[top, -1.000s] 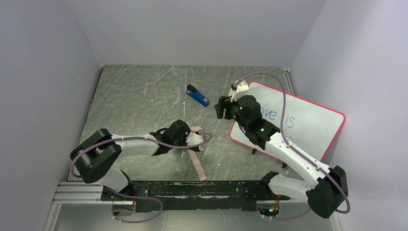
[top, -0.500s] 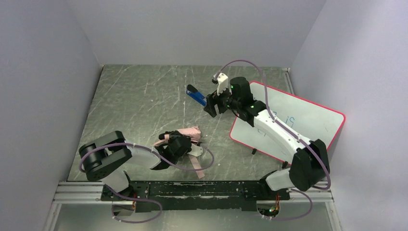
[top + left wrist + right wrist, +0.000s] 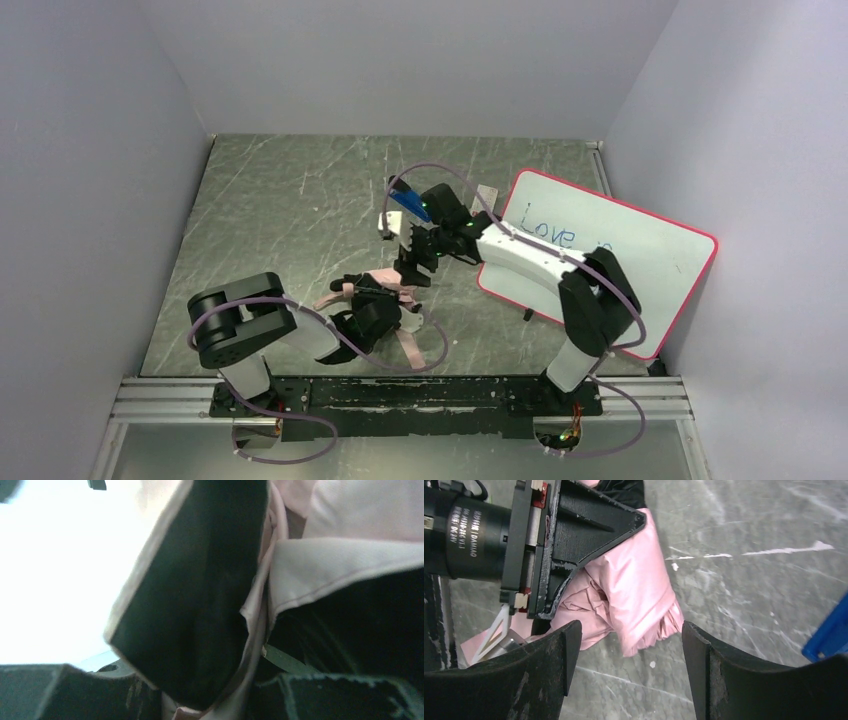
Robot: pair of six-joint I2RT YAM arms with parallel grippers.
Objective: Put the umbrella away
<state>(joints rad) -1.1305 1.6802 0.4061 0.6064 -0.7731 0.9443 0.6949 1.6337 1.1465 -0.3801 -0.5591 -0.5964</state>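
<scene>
Near the front edge of the table (image 3: 280, 220), just ahead of the left arm's base, your left gripper (image 3: 372, 306) is clamped on the umbrella (image 3: 634, 595). The left wrist view is filled with its folds: black lining and pale pink outer cloth bunched between the dark fingers (image 3: 340, 700). The grip therefore looks to be on loose fabric and not on the handle, which you cannot make out in any view. The pink strap (image 3: 407, 348) trails loose on the table towards the arm bases, which suggests the canopy is not yet wrapped or fastened.

Your right gripper (image 3: 630, 630) hangs over the far end of the bundle with its jaws apart and nothing between them. From its wrist camera the two fingers straddle the crumpled pink tip, with the left gripper's body pressing on the cloth just beyond. That placement reads as a setup for a two-handed move: the left pins the umbrella so it cannot slide, and the right is lined up to take the free end and gather it.

The blue stapler (image 3: 405, 199) lies close behind the right wrist, partly hidden by it. The whiteboard (image 3: 640, 260) sits to the right, apart from the umbrella. Mind the stapler if you swing that arm back.
</scene>
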